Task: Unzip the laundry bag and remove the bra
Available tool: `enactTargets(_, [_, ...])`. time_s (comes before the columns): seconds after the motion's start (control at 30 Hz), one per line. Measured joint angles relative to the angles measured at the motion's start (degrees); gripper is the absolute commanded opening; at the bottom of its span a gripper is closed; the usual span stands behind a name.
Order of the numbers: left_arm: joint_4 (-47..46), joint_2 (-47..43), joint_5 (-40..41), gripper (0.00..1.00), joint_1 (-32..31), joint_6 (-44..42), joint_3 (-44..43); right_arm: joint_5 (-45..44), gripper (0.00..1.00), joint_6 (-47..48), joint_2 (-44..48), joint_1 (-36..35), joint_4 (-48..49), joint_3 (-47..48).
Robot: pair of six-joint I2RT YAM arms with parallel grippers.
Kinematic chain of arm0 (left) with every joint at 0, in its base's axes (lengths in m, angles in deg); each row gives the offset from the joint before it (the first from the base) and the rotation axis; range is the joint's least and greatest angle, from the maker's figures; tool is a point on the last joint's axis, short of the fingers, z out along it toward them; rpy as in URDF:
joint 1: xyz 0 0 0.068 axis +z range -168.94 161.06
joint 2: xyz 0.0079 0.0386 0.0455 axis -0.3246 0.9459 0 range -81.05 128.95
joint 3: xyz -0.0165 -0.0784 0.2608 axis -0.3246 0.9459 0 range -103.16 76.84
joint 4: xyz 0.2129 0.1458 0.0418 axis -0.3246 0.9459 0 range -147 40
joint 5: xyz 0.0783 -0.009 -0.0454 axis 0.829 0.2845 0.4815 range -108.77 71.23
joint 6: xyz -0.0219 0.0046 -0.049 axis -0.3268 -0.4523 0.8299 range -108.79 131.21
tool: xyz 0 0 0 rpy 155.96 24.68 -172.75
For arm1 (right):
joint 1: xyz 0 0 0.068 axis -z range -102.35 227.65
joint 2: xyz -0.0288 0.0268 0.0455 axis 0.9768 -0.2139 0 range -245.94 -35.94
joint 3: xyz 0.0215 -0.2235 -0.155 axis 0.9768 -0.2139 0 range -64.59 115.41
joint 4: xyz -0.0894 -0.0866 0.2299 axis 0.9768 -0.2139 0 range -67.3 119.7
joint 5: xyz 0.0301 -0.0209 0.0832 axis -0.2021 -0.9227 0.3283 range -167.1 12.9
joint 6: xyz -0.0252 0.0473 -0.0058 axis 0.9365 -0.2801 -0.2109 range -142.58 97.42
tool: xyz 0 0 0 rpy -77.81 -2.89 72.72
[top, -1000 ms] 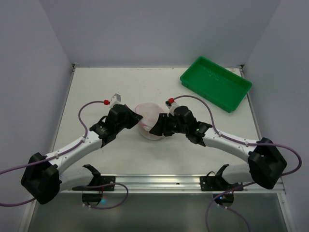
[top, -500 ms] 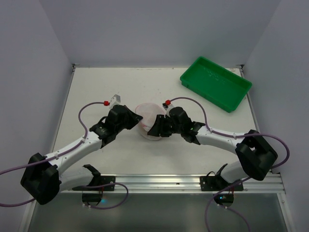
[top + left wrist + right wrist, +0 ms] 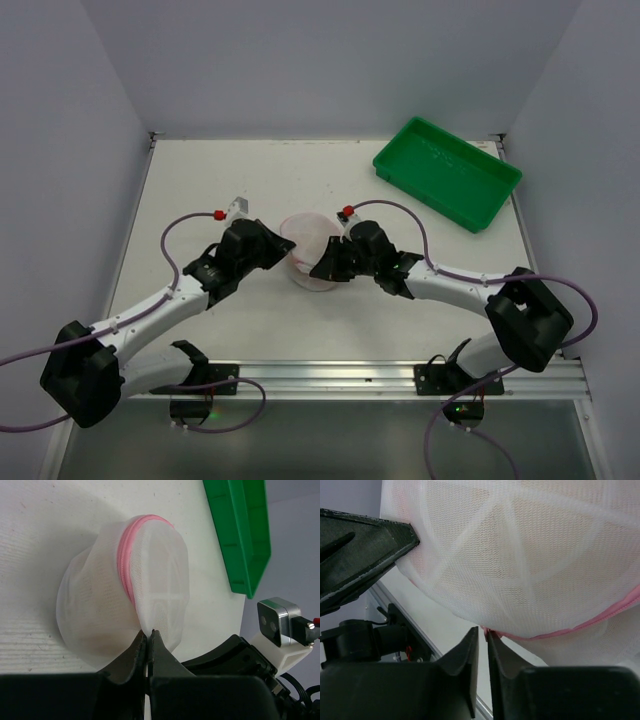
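**Pinching the mesh bag from both sides**

Your laundry bag [image 3: 308, 243] sits near the middle of the white surface [image 3: 200, 190], a rounded white mesh pouch with its pink zip trim [image 3: 125, 565] curving over the top. Your left pincer [image 3: 149, 632] is pressed together on a fold of the mesh at the bag's edge. Your right pincer [image 3: 482, 632] meets the bag from the opposite side. Its fingers stand only a thin slit apart, with the tips right at the pink trim. You cannot tell whether they clamp the trim or merely touch it. Well apart, toward the far right corner, the green tray [image 3: 447, 170] lies at an angle.
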Motion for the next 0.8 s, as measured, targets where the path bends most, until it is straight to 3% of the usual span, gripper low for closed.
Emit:
enactTargets(0.1, [0.02,-0.33,0.02,0.0,0.0,-0.09,0.0,-0.66,0.0,0.48,0.0,0.22,-0.04,0.0])
enactTargets(0.37, [0.5,-0.5,0.02,0.0,0.2,-4.04,0.0,-2.73,0.0,4.15,4.87,2.29,-2.93,-1.46])
enactTargets(0.5, [0.46,-0.48,-0.44,0.0,1.95,-10.19,-0.02,-6.69,0.0,9.18,10.49,4.92,-7.96,-2.58])
enactTargets(0.7, [-3.48,3.63,-7.5,0.0,4.24,-23.12,-1.66,-7.91,0.0,16.37,13.79,5.14,-12.35,-2.58])
enactTargets(0.8, [-4.55,9.22,-11.06,0.36,5.01,-29.66,-5.84,-7.02,0.0,17.42,13.22,4.96,-13.18,-2.54])
